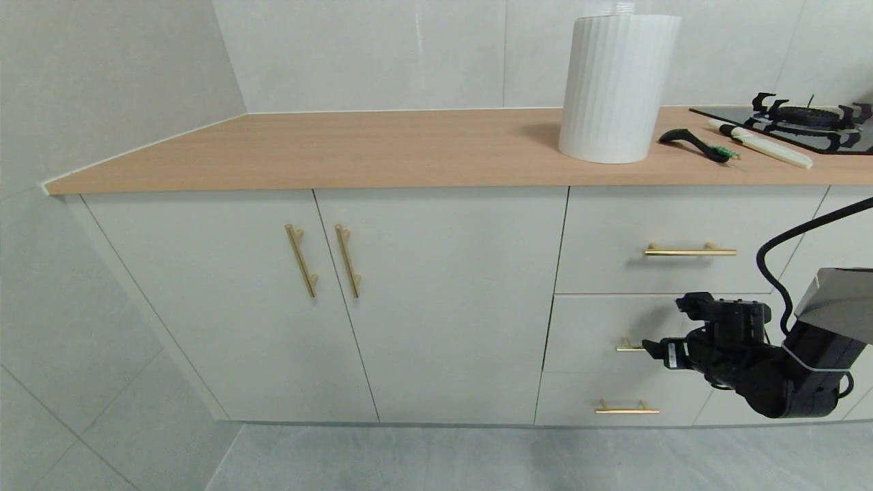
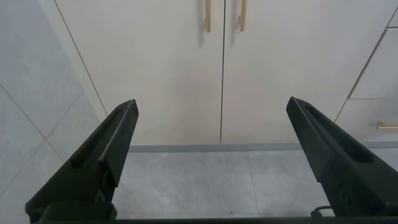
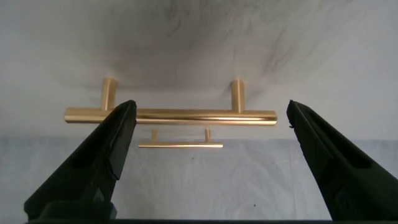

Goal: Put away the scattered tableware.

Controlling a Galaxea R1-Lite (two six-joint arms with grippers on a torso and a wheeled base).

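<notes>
Head view: a wooden tabletop (image 1: 341, 150) runs above pale cupboards. Near its right end stands a tall white ribbed container (image 1: 614, 88). Just beside the container lie a black utensil (image 1: 696, 143) and a long white utensil (image 1: 771, 149), close to each other at the edge of the hob (image 1: 811, 123). Lower down, the right claw (image 1: 663, 324) hangs in front of the drawers, level with the middle drawer handle (image 1: 627, 348).

Left wrist view: the left claw (image 2: 212, 106) has its fingers spread wide, holding nothing. It faces the foot of the double cupboard doors (image 2: 280, 74) and the grey floor (image 2: 205, 180).

Right wrist view: the right claw's fingers stand wide apart, the left one in front of the gold middle drawer handle and the right one beyond its right end, without touching it. The bottom drawer handle (image 3: 180, 145) shows farther off.
</notes>
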